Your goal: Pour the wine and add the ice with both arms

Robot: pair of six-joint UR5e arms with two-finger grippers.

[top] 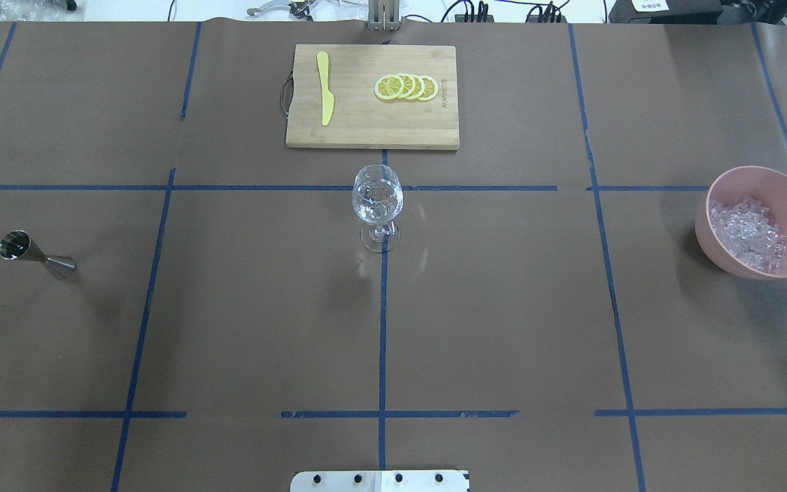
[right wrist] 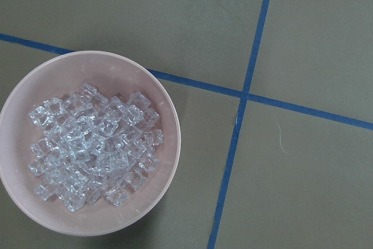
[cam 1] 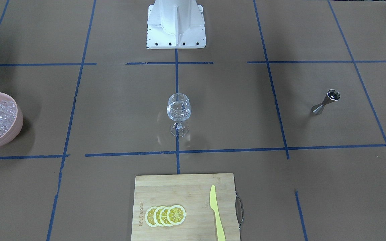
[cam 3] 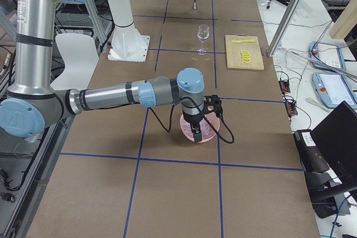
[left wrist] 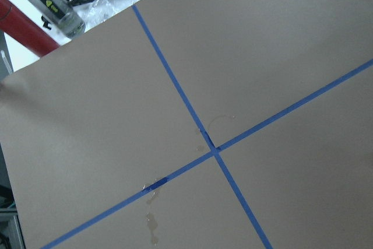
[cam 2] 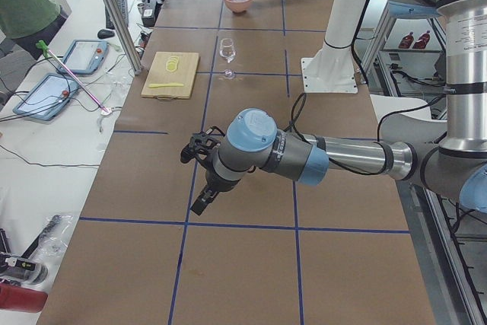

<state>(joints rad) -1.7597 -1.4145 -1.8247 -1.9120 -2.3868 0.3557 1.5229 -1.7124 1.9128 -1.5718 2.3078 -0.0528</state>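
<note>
A clear wine glass [cam 1: 179, 110] stands upright at the table's centre and seems to hold some clear liquid; it also shows in the overhead view [top: 378, 201]. The ice [right wrist: 93, 150] fills a pink bowl [right wrist: 160, 106] at the robot's right end [top: 725, 195]. A steel jigger [top: 35, 253] stands at the left end. My left gripper [cam 2: 200, 203] shows only in the exterior left view, above bare table; I cannot tell if it is open. My right gripper [cam 3: 196, 135] shows only in the exterior right view, over the bowl; I cannot tell its state.
A wooden cutting board [top: 366, 126] at the far edge carries lemon slices [top: 407, 87] and a yellow knife [top: 325, 96]. The white pedestal [cam 1: 176, 23] stands at the robot's side. Tablets and a person [cam 2: 23, 5] are beyond the far edge.
</note>
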